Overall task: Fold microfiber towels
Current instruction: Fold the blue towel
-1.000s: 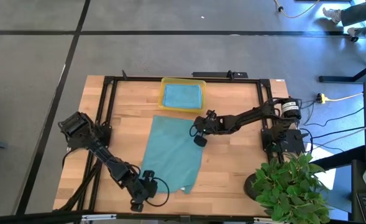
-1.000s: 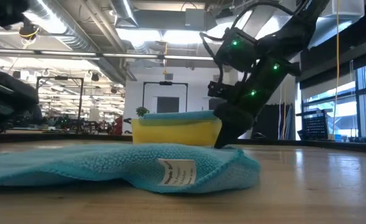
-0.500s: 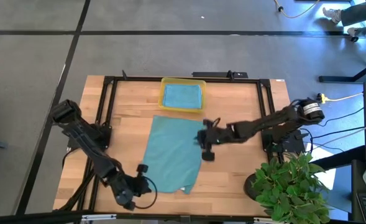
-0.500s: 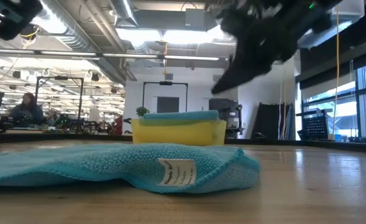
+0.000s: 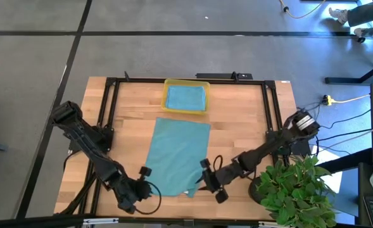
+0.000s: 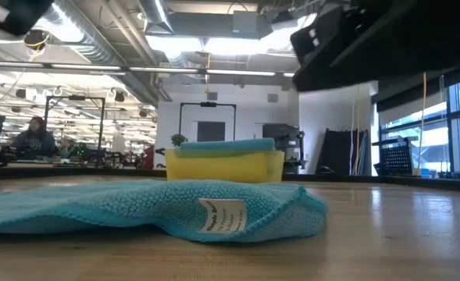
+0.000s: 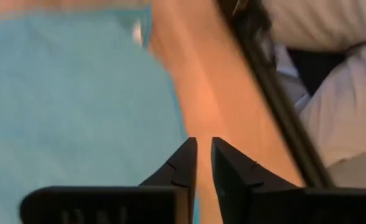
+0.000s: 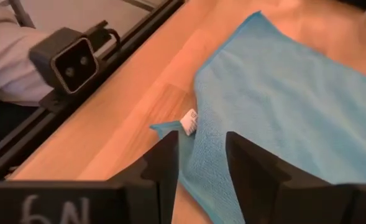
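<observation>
Now | teal towel (image 5: 178,157) flat mid-frame on tabletop (image 5: 237,126) | right pincer (image 5: 211,185) part-open, empty, at lower-right corner | left pincer (image 5: 134,194) nearly closed, empty, lower left | risk: tagged corner bunches, grab misses

Two teal towels (image 5: 178,155), perhaps, one yellow tray (image 5: 166,95)

Teal towel (image 6: 136,209) lies rumpled before yellow tray (image 6: 223,165).
</observation>
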Tool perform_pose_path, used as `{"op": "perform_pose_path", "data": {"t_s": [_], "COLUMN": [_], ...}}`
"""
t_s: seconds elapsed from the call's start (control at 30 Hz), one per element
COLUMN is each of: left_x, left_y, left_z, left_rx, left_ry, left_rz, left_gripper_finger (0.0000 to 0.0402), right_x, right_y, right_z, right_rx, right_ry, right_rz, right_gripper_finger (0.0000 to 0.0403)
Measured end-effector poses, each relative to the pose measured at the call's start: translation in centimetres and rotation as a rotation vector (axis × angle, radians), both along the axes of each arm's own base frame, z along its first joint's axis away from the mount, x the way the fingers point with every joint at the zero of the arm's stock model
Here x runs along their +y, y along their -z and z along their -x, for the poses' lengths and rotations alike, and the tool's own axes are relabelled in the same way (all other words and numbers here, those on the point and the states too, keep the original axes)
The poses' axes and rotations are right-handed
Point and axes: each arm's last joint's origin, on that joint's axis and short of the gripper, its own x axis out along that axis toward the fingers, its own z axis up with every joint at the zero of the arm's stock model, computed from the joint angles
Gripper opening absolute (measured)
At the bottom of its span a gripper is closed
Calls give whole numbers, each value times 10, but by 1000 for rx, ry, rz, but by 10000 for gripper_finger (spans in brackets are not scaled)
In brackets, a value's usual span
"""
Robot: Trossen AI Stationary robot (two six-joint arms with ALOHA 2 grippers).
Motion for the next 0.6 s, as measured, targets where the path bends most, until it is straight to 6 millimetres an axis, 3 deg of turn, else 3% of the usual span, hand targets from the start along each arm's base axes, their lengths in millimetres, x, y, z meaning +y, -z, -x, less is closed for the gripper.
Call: {"op": "perform_pose_path", "data": {"t_s": [0.17, 0.43, 0.6], "left_x": [0, -5, -10], "left_y": [-8, -9, 6], "left_z": [-1, 3, 8], "left_rx": [-4, 16, 77], "left_ry": [48, 46, 60], "left_rz": [-65, -14, -75], "left_gripper_finger": [75, 122, 138], "right_x": [9, 27, 39], "right_y": [10, 24, 27], "right_z": [-12, -24, -25], "right_rx": [20, 59, 100], "right_ry": [8, -14, -36], "right_rz": [-3, 14, 28], "right_gripper_finger": [147, 226, 248]}}
